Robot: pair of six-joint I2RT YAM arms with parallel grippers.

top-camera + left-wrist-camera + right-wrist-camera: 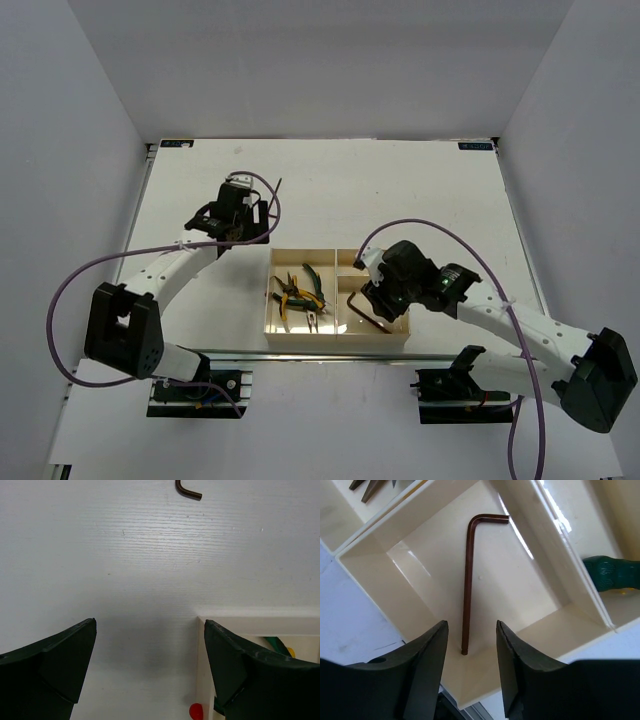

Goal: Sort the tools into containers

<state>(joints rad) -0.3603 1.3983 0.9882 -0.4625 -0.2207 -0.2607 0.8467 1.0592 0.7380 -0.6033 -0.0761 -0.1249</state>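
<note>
The cream tray (336,339) holds yellow-handled pliers (290,297) and green-handled pliers (313,284) in its large left compartment. A dark L-shaped hex key (467,580) lies flat in the near right compartment. My right gripper (471,630) hovers open just above it, with the key's end showing between the fingers but untouched. A green-handled screwdriver (612,572) lies in the neighbouring small compartment. My left gripper (150,621) is wide open and empty over bare table beside the tray's corner (250,625). Another hex key (187,491) lies on the table ahead of it.
The tray's walls (380,575) lie below my right fingers. A small red spot (196,711) shows against the tray's outer wall near the left gripper. Purple cables (70,290) loop beside both arms. White walls enclose the table.
</note>
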